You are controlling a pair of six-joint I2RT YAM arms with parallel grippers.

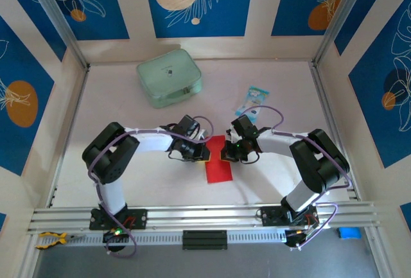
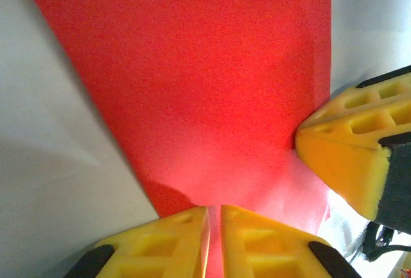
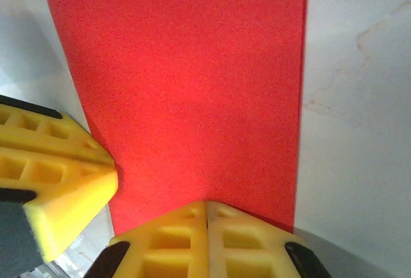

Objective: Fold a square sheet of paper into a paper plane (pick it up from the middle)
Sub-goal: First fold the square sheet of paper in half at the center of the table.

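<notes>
walls (image 1: 199, 8): blue panels, white leaf prints, orange discs — tabletop (image 1: 115, 108): pale | aluminium rail (image 1: 205, 215): front

The sheet of paper (image 1: 218, 165) lay on the table (image 1: 128, 117), near its front middle, between the two arms. The left tool (image 1: 204, 154) met its left edge and the right tool (image 1: 225, 155) its right edge, facing each other. The zip pouch (image 1: 169, 78) sat behind and left; the small packet (image 1: 252, 101) sat behind and right, nearer.
</notes>
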